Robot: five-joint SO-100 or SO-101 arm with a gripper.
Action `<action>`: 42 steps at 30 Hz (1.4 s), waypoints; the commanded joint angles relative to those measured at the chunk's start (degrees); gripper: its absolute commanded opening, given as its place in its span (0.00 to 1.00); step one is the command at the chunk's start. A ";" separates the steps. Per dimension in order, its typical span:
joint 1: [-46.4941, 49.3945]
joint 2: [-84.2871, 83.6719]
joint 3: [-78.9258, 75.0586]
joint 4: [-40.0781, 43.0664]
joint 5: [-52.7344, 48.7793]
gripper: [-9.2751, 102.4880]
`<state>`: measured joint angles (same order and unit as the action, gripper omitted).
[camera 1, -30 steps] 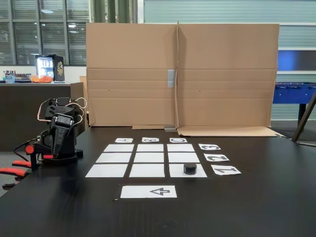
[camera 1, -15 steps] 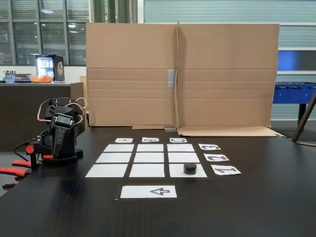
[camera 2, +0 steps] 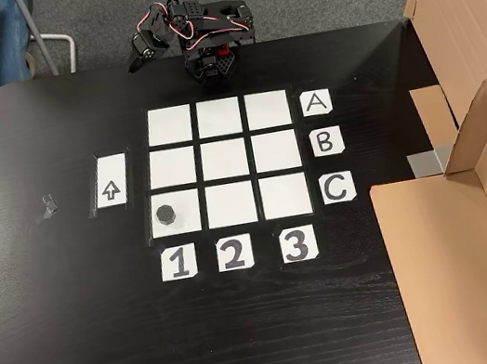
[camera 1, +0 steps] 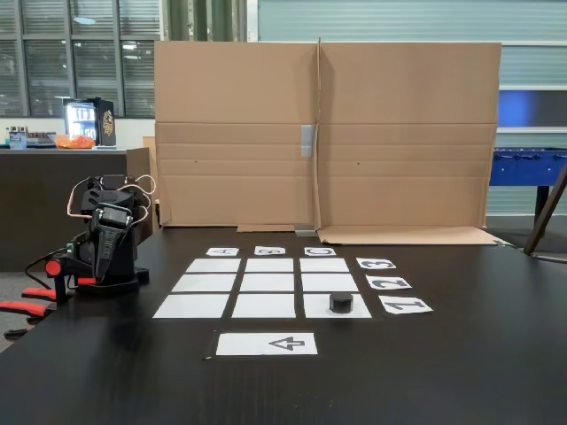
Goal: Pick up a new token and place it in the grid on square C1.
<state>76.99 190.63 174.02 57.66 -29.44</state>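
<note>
The token (camera 1: 341,302) (camera 2: 165,215), a small black puck, sits on square C1 (camera 1: 317,309) (camera 2: 189,218), the corner rectangle of the grid (camera 1: 269,283) (camera 2: 226,161) in line with label C (camera 2: 337,188) and label 1 (camera 2: 178,263). The arm is folded up over its base beyond the A row. Its gripper (camera 1: 105,266) (camera 2: 139,61) is tucked in, well away from the token. The dark fingers are too small to show whether they are open or shut. Nothing shows between them.
A white sheet with an arrow (camera 1: 266,343) (camera 2: 110,182) lies beside column 1. A tall folded cardboard screen (camera 1: 328,133) (camera 2: 463,247) stands along the table edge past column 3. Red clamps (camera 1: 27,301) hold the base at the table's left edge.
</note>
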 commanded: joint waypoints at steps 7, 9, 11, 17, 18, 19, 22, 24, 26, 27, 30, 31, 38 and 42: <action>-1.14 0.09 -0.70 0.26 0.26 0.08; -0.88 0.09 -0.70 0.26 0.53 0.08; -0.79 0.09 -0.70 0.26 0.53 0.08; -0.26 0.09 -0.70 0.35 0.53 0.08; -0.26 0.09 -0.70 0.35 0.53 0.08; -0.26 0.09 -0.70 0.35 0.53 0.08; -0.53 0.09 -0.70 0.35 0.35 0.08; -0.53 0.09 -0.70 0.35 0.35 0.08; -0.53 0.09 -0.70 0.35 0.44 0.08; -0.44 0.09 -0.70 0.35 0.53 0.08; -0.26 0.09 -0.70 0.35 0.53 0.08; -0.26 0.09 -0.70 0.35 0.53 0.08; -0.18 0.09 -0.70 0.35 0.62 0.08; -0.18 0.09 -0.88 0.35 1.85 0.08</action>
<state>76.46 190.63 174.02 57.66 -28.65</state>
